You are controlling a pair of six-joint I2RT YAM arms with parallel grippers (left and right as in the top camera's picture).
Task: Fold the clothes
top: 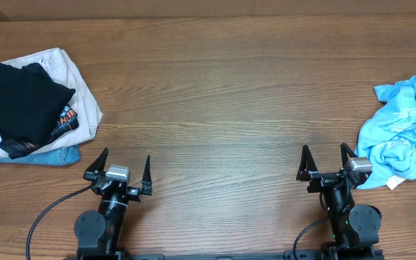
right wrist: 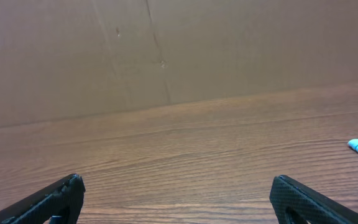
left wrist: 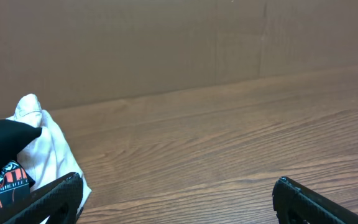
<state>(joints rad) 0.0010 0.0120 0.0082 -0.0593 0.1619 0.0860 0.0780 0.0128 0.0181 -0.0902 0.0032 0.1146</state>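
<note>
Blue T-shirt (top: 401, 141) lies crumpled at the right edge of the bench (top: 222, 94), just beside the right fingers (top: 304, 165). These and the left fingers (top: 98, 165) are spread apart, empty.

The desk (top: 222, 94) is mid-brown wood with darker streaked grain. The T-shirt (top: 403, 137) is light sky blue with faint white print, and its tag (top: 393, 183) is white. The black garment (top: 20, 105) carries a graphic (top: 67, 118) in orange-red with some white and blue. Under it the cream garment (top: 78, 87) is plain, and a faded blue cloth (top: 56, 155) shows at the bottom. The left pincer (top: 127, 155) and right pincer (top: 324, 155) are black, as is the cable (top: 49, 213). The wall (left wrist: 166, 43) is plain dull brown.
</note>
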